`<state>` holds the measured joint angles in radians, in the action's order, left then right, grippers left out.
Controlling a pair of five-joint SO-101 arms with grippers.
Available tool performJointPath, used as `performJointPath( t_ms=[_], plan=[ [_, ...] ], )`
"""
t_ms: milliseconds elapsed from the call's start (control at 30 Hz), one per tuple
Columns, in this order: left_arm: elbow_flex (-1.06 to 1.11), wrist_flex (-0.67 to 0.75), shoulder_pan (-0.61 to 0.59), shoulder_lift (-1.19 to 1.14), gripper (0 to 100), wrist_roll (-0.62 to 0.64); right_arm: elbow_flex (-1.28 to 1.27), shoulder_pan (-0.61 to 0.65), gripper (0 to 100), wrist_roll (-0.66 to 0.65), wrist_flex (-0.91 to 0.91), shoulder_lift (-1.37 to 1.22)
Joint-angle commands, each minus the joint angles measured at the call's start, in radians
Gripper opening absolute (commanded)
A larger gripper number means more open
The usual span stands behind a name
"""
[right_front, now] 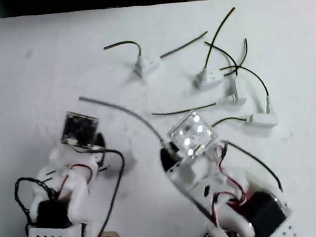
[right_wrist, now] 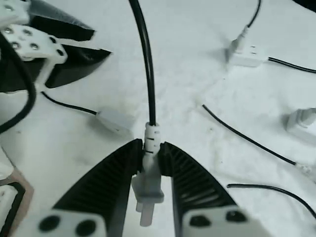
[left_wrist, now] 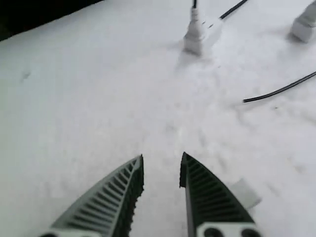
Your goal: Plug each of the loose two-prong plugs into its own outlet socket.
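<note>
Right wrist view. Right gripper (right_wrist: 148, 165) clamped on a white hard-plastic two-prong plug (right_wrist: 147, 186), ribbed black pads squeezing the flat sides of its body. Prongs pointing back toward the wrist. Stiff black cord (right_wrist: 145, 64) running out past the fingertips. Just beyond that gripper, slightly aside: a small white socket block (right_wrist: 116, 120) on a thin black lead, lying flat on the white table (right_wrist: 197, 123). Looks light, hard and smooth, so probably apt to swivel in the pinch. Springy-looking cord, liable to drag the plug off line. Best held on the body, never by the cord or its ribbed collar.

Left wrist view. Left gripper (left_wrist: 160, 173) spread apart, holding nothing, poised over bare table.

High view. Left gripper near the right gripper, on its left. Arcing away from the right gripper across the table: the cord. Farther out from that gripper, well apart: several more white connector pieces (right_front: 207, 78) on thin dark leads. Likely to skid under a push, so worth pinning.
</note>
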<state>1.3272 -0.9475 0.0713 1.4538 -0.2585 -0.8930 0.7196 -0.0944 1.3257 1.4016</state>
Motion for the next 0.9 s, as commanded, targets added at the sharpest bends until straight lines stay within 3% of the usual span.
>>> performJointPath(
  t_ms=[0,333,633,867],
  plan=[
    [-0.044,0.029,0.084,0.005,14,-0.005,-0.032,0.09,1.7,0.041,-0.058,0.008],
    [-0.046,0.028,0.248,0.005,14,-0.009,-0.212,0.194,1.7,0.04,-0.28,0.008],
    [-0.06,0.02,0.344,0.007,14,-0.012,-0.238,0.197,1.7,0.032,-0.294,0.007],
    [-0.133,-0.081,0.4,0.007,14,-0.012,-0.238,0.197,1.7,0.032,-0.291,0.007]
  ],
)
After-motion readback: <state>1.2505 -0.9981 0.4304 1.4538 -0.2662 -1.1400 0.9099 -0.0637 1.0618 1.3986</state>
